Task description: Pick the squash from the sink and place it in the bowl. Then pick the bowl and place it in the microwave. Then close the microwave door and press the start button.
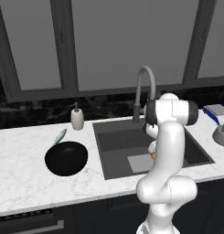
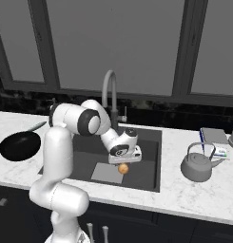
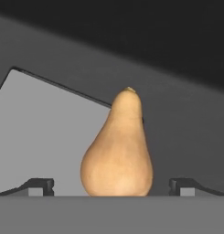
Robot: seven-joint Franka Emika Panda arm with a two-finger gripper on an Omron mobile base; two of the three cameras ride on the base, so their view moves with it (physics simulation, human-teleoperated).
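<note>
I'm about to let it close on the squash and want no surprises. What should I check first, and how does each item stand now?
1. Gripper open: ok, fingertips stand wide apart.
2. Squash centred between the fingertips: ok in the hand view, one tip on each side.
3. Fingers low enough around the squash: cannot tell; from the right base view the hand sits just above it.
4. Squash lying in the sink: ok.
5. Bowl ready on the counter left of the sink: ok, nothing inside it.
6. Faucet clear of the hand: ok, it stands behind.
</note>
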